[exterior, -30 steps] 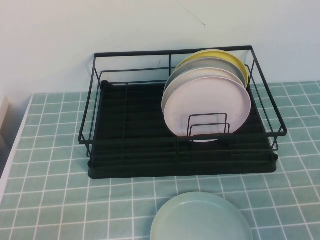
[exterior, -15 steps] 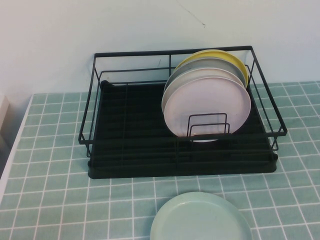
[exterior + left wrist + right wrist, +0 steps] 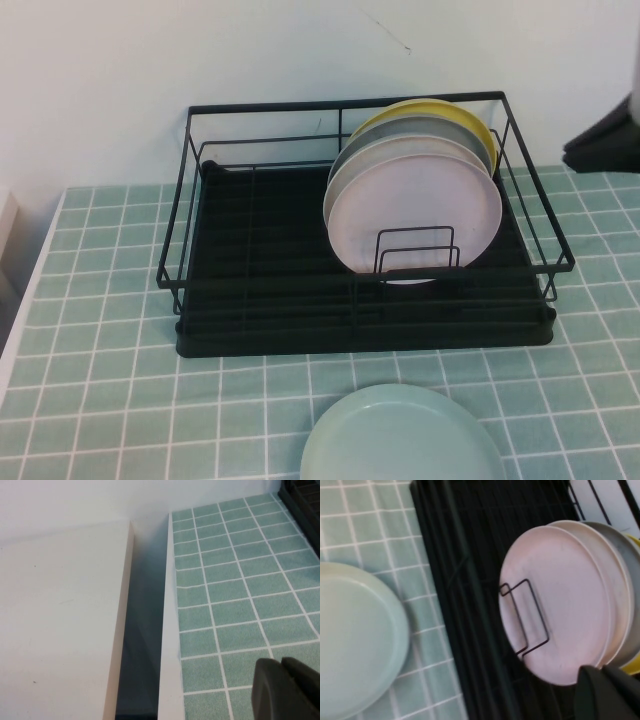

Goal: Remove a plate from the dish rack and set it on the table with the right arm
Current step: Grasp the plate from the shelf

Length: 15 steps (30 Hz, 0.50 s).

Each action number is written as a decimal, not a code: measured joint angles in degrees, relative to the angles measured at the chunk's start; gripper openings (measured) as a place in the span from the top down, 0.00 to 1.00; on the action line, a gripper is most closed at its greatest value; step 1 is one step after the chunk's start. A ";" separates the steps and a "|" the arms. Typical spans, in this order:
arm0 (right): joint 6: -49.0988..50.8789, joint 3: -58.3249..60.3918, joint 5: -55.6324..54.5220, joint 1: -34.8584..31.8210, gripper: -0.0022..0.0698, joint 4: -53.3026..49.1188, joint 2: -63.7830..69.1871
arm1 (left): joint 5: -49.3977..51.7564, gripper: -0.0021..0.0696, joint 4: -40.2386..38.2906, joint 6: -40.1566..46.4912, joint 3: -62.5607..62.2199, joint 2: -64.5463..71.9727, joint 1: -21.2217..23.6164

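Observation:
The pale pink plate stands upright at the front of a stack of plates in the right half of the black wire dish rack, leaning on a wire divider. It also shows in the right wrist view. My right arm shows at the right edge, above and to the right of the rack. My right gripper is shut and empty, hovering high up just to the right of the rack. My left gripper is shut and empty, low over the table near its left edge.
A mint-green plate lies flat on the teal tiles in front of the rack. Whitish, grey and yellow plates stand behind the pink one. A white wall is behind the rack. A white ledge lies beyond the table's left edge.
My right arm has come into the high view at the right edge. The plates and the rack have not moved.

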 joint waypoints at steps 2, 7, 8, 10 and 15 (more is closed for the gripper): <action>-0.12 -1.69 -2.31 1.02 0.96 -0.38 3.37 | 0.00 0.98 0.00 0.00 0.00 0.00 0.00; -2.96 -5.47 -5.19 3.07 0.74 -0.82 10.57 | 0.00 0.98 0.00 0.00 0.00 0.00 0.00; -3.51 -6.26 -5.60 3.85 0.65 -1.23 12.20 | 0.00 0.98 0.00 0.00 0.00 0.00 0.00; -4.00 -7.64 -6.75 4.98 0.55 -2.25 14.52 | 0.00 0.98 0.00 0.00 0.00 0.00 0.00; -4.13 -10.93 -11.35 7.75 0.48 -5.12 19.67 | -0.11 0.98 0.00 0.00 0.00 0.00 0.00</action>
